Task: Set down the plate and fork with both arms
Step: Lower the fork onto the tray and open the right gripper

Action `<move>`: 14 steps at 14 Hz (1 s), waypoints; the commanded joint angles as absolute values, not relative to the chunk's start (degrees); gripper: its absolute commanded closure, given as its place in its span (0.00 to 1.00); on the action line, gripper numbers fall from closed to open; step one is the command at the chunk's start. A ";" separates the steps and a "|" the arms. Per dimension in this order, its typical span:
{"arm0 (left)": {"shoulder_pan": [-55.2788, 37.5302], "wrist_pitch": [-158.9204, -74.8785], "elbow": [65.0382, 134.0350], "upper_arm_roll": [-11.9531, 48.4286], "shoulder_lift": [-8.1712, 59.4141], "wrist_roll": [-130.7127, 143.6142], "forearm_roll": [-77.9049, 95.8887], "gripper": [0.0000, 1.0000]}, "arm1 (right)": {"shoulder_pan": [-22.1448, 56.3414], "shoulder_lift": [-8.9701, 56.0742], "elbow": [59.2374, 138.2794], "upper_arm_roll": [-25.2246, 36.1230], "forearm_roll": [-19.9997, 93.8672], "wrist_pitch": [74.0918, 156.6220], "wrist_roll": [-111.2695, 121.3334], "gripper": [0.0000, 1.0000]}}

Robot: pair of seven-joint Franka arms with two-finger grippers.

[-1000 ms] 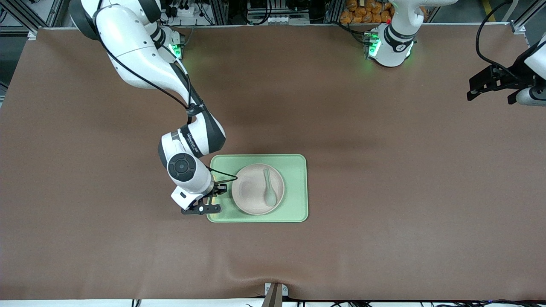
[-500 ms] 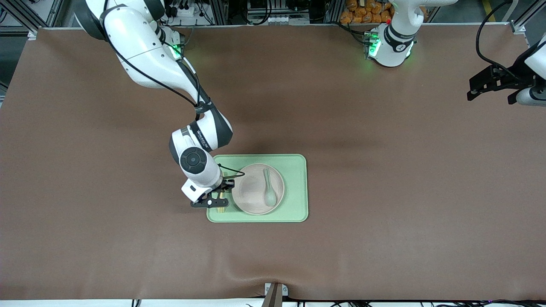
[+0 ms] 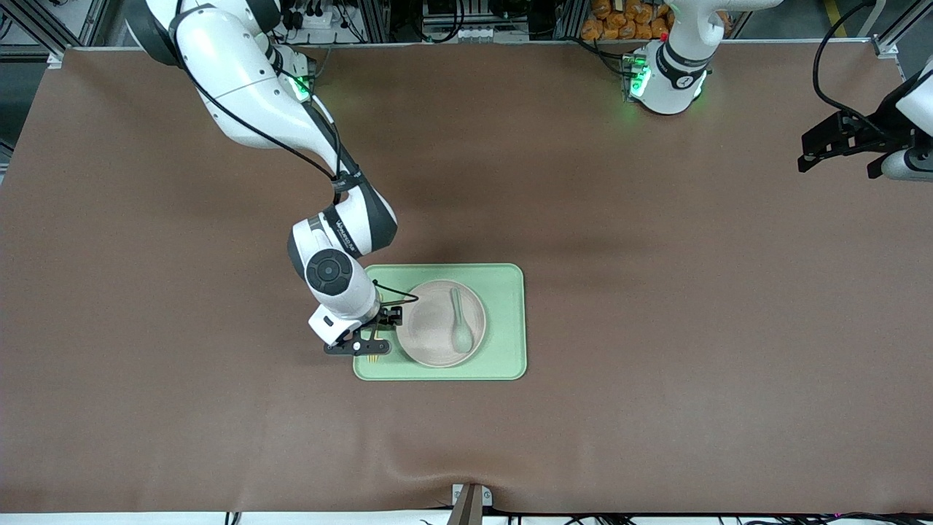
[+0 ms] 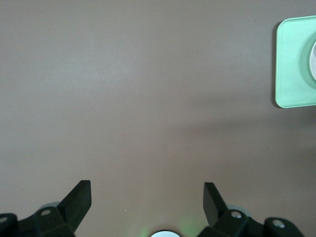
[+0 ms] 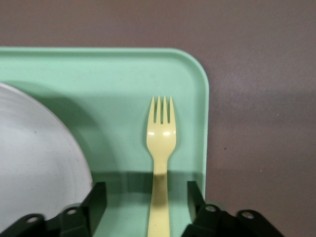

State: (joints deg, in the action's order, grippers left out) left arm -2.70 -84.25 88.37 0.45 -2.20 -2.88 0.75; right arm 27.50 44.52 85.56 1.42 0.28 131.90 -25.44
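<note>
The pale yellow fork [image 5: 161,143] lies flat on the light-green tray [image 5: 113,84], beside the plate [image 5: 34,163]. My right gripper [image 5: 145,190] is open and straddles the fork's handle; neither finger touches it. In the front view the right gripper [image 3: 362,348] is at the tray's [image 3: 503,321] end toward the right arm, with the fork's tines [image 3: 374,359] showing just under it. The beige plate [image 3: 426,328] sits on the tray. My left gripper [image 3: 838,149] is open and empty and waits over the left arm's end of the table; its own view shows it [image 4: 147,197] above bare table.
A grey-green spoon [image 3: 461,324] lies on the plate. The tray's corner [image 4: 294,64] shows in the left wrist view. The brown table mat [image 3: 656,328] stretches around the tray. A metal bracket sits at the table edge nearest the front camera [image 3: 466,485].
My right gripper has moved from beside the tray to over the tray's end, bringing the fork with it. It has barely moved in the last half second. The left arm has not moved.
</note>
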 commanded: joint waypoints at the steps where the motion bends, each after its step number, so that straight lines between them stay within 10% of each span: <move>1: -2.64 -84.46 87.63 0.79 -1.93 -2.11 0.00 0.00 | 25.76 41.84 83.08 1.05 0.44 126.60 -25.49 0.00; 14: -2.55 -84.46 87.71 0.79 -1.93 -2.37 -0.09 0.00 | 7.57 25.50 76.30 1.32 0.70 100.39 -7.48 0.00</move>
State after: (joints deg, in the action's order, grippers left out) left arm -2.68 -84.25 88.39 0.45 -2.19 -2.88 0.75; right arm 10.11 28.30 76.39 2.14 0.36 103.94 -10.01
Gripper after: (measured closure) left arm 0.000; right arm 0.000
